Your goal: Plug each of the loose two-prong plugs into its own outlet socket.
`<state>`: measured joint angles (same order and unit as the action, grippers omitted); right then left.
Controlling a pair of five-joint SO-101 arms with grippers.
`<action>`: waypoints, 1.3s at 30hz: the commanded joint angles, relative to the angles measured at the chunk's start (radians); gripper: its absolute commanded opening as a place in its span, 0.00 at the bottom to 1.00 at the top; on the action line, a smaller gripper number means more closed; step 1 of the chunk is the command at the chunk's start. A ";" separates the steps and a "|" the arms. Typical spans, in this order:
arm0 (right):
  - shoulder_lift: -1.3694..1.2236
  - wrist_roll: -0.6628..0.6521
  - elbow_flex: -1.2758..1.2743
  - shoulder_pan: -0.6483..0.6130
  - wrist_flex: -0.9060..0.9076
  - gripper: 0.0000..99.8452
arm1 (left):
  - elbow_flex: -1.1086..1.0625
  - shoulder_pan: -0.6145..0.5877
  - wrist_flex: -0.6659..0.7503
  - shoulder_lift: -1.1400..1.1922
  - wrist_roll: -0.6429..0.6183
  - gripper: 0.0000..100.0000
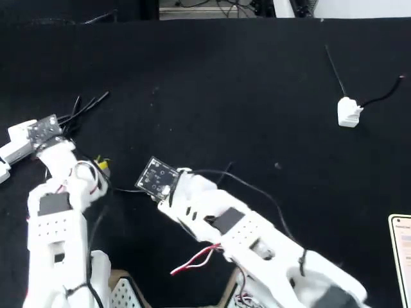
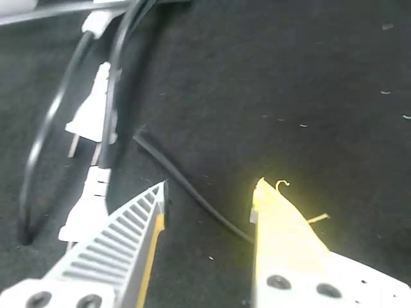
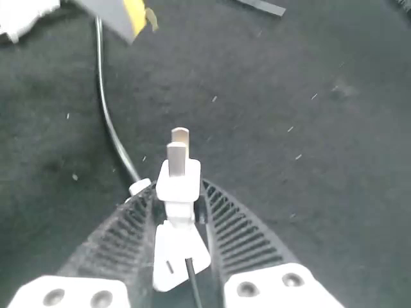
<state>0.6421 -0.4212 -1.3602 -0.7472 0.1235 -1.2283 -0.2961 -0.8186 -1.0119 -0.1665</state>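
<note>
Three plugs are in sight and we see none in a socket: our right gripper [image 3: 178, 189] is clamped on the held plug [image 3: 176, 215], its prongs pointing away over the cloth. Our left gripper [image 2: 210, 186] is part open and empty near the first loose plug [image 2: 92, 112] and the second loose plug [image 2: 85, 215], both lying among black cords. We judge all the plugging still to do, and cannot tell whether the white block [image 1: 349, 113] far across the black cloth [image 1: 212, 77] is an outlet; pale floor [image 1: 212, 6] shows beyond the far edge.
</note>
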 commanded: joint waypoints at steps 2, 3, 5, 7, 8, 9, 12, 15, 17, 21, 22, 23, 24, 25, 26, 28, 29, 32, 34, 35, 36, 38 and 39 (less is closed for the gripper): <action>-0.087 0.015 0.079 -0.015 -0.041 0.01 | -0.038 0.062 0.005 -0.166 0.037 0.22; -0.094 0.015 0.082 -0.015 -0.043 0.01 | -0.050 0.074 0.005 -0.196 0.046 0.22; -0.097 0.017 0.085 -0.015 -0.043 0.01 | -0.074 0.101 0.005 -0.261 0.055 0.22; -0.097 0.037 0.085 -0.015 -0.043 0.01 | -0.101 0.130 0.000 -0.325 0.069 0.22; -0.097 0.057 0.085 -0.015 -0.043 0.01 | -0.111 0.145 -0.012 -0.356 0.075 0.22; -0.096 0.074 0.087 -0.015 -0.043 0.01 | -0.117 0.163 -0.029 -0.387 0.083 0.22; -0.096 0.097 0.091 -0.015 -0.041 0.01 | -0.128 0.205 -0.075 -0.470 0.101 0.22; -0.091 0.106 0.090 -0.034 -0.041 0.01 | -0.159 0.226 -0.094 -0.542 0.104 0.22; -0.062 0.106 0.079 -0.071 -0.037 0.01 | -0.179 0.240 -0.097 -0.578 0.124 0.22; 0.024 0.106 0.045 -0.097 -0.021 0.01 | -0.185 0.288 -0.163 -0.641 0.130 0.22; 0.041 0.106 0.038 -0.097 -0.021 0.01 | -0.186 0.295 -0.170 -0.655 0.130 0.22; 0.056 0.106 0.030 -0.097 -0.021 0.01 | -0.189 0.302 -0.176 -0.671 0.130 0.22; 0.070 0.106 0.024 -0.097 -0.021 0.01 | -0.193 0.302 -0.180 -0.683 0.130 0.22; 0.077 0.107 0.019 -0.097 -0.021 0.01 | -0.197 0.302 -0.180 -0.695 0.130 0.22; 0.082 0.107 0.018 -0.097 -0.021 0.01 | -0.206 0.302 -0.180 -0.707 0.130 0.22; 0.082 0.107 0.018 -0.097 -0.021 0.01 | -0.223 0.303 -0.176 -0.729 0.130 0.22; 0.082 0.107 0.018 -0.097 -0.021 0.01 | -0.232 0.303 -0.175 -0.738 0.132 0.22; 0.088 0.107 0.025 -0.100 0.009 0.01 | -0.251 0.302 -0.172 -0.766 0.132 0.22; 0.088 0.107 0.038 -0.103 0.037 0.01 | -0.263 0.302 -0.172 -0.781 0.140 0.22; 0.088 0.107 0.047 -0.103 0.051 0.01 | -0.269 0.300 -0.172 -0.787 0.160 0.22; 0.090 0.107 0.053 -0.101 0.066 0.01 | -0.275 0.300 -0.172 -0.793 0.175 0.22; 0.104 0.107 0.064 -0.101 0.100 0.01 | -0.285 0.294 -0.172 -0.802 0.186 0.22; 0.120 0.107 0.065 -0.100 0.117 0.01 | -0.285 0.294 -0.173 -0.802 0.187 0.22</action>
<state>0.6974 -0.3214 -1.3510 -0.8378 0.1926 -1.5213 -0.0031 -0.9935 -1.8052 -0.0023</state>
